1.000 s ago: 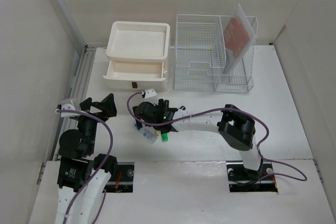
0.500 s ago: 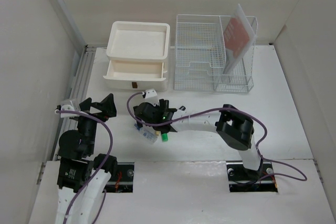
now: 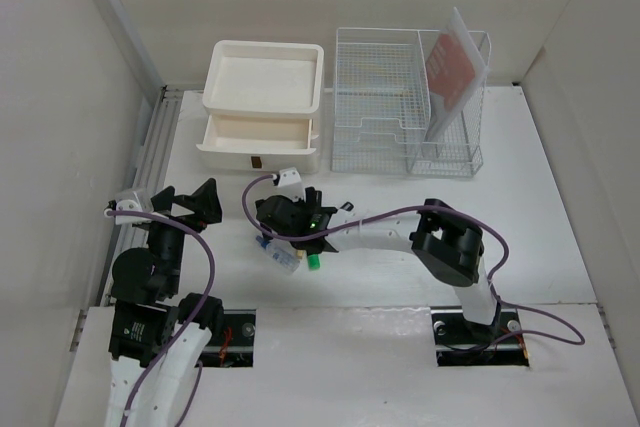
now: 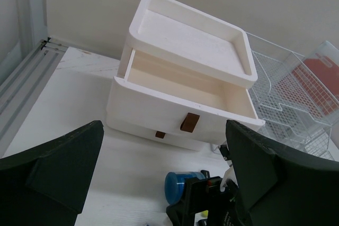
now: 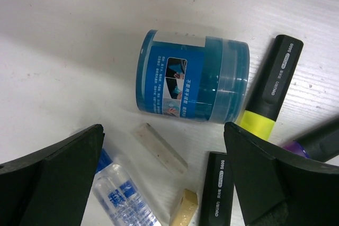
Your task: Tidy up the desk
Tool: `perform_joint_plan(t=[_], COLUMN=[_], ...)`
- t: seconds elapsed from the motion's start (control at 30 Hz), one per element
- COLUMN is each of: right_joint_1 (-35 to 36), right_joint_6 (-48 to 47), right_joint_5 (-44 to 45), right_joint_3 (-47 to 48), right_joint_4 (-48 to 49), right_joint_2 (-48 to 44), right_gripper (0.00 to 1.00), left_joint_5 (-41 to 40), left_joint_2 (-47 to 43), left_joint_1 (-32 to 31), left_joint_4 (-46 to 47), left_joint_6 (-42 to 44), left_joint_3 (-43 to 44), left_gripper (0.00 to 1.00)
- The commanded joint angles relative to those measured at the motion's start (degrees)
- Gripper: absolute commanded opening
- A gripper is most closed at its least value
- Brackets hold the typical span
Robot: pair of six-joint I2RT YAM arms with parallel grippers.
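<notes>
The white desk (image 3: 520, 207) carries a small pile of clutter left of centre. My right gripper (image 5: 163, 130) hovers open just above it. Between its fingers lie a blue jar (image 5: 193, 78) on its side, a white stick (image 5: 159, 147), a clear tube with blue print (image 5: 124, 199) and a small tan piece (image 5: 183, 207). A yellow highlighter (image 5: 270, 91), a black one (image 5: 216, 194) and a purple one (image 5: 318, 141) lie to the right. My left gripper (image 3: 185, 202) stands open and empty at the left, facing the drawer box.
A cream drawer box (image 3: 262, 117) with a tray top stands at the back, its upper drawer (image 4: 180, 86) pulled open and empty. Beside it is a white wire rack (image 3: 400, 97) holding a red booklet (image 3: 452, 65). A grey rail (image 3: 150, 147) runs along the left edge.
</notes>
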Motion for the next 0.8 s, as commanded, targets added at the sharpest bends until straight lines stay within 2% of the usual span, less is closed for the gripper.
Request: perform_joint_plan(t=[0.0, 0.5, 0.77], right_joint_1=[0.0, 0.0, 0.0], right_joint_6=[-0.5, -2.7, -3.9], right_joint_5=[2.5, 4.8, 6.6], right_joint_3=[-1.0, -1.5, 0.3], right_joint_4=[2.4, 3.5, 4.7], right_joint_2=[-1.9, -3.0, 0.0], right_gripper=[1.0, 1.0, 1.0], left_joint_5=[0.9, 0.9, 0.9], left_joint_2=[-0.6, -0.6, -0.6], left_joint_1=[-0.3, -0.3, -0.3], left_joint_4=[1.7, 1.7, 1.7], left_joint_6=[0.4, 0.4, 0.4], left_joint_3=[0.0, 0.0, 0.0], left_gripper=[1.0, 1.0, 1.0])
